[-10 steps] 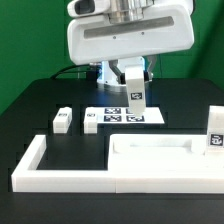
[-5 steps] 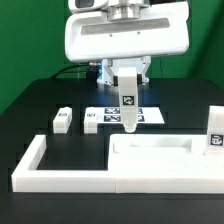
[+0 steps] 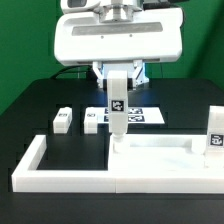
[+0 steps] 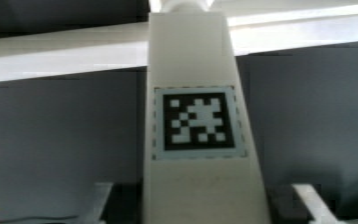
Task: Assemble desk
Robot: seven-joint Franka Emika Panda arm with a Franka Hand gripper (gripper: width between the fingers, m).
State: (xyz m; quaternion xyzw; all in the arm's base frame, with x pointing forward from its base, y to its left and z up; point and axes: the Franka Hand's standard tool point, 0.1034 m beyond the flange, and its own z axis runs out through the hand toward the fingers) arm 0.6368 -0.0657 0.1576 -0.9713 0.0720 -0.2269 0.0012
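My gripper (image 3: 118,84) is shut on a white block leg (image 3: 118,108) with a black-and-white tag. The leg hangs upright, its lower end right above or touching the far left corner of the white tabletop (image 3: 152,158); I cannot tell if it touches. In the wrist view the leg (image 4: 197,120) fills the middle between the gripper's fingers (image 4: 311,200). Two more legs (image 3: 63,120) (image 3: 92,120) lie on the table at the exterior view's left. A fourth leg (image 3: 214,131) stands upright at the right.
The long low white U-shaped border wall (image 3: 32,160) runs along the front and left of the tabletop. The marker board (image 3: 140,116) lies flat behind the held leg. The table top is black.
The gripper has carried the leg toward the exterior view's left and toward the camera, from over the marker board to the tabletop's far left corner.
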